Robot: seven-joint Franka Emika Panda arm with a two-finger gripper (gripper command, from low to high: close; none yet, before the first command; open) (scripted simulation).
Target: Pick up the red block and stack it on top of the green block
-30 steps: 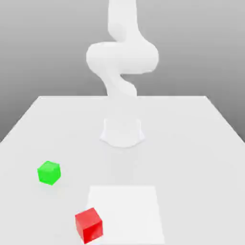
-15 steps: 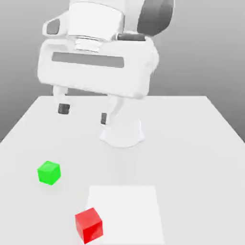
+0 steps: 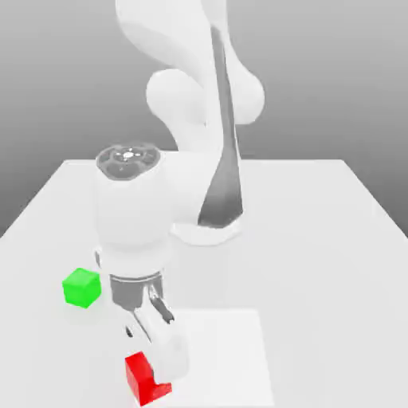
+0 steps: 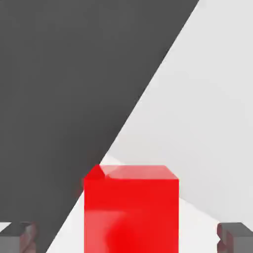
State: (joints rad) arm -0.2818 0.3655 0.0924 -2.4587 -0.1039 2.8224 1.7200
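The arm is at the reaching step: the tool [image 3: 151,351] sits low over the red block [image 3: 143,378] at the near edge of the bench [image 3: 319,239], its fingers [image 4: 236,237] spread wide with one on each side of the block and not touching it, so I'd say the next move is to close on it and lift. The green block [image 3: 81,288] waits apart, toward the exterior view's left. The hand covers much of the red block there

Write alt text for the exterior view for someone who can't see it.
A white robot arm reaches down over a red block near the front edge of a white table, its hand partly covering the block. A green block sits apart on the table, toward the exterior view's left.
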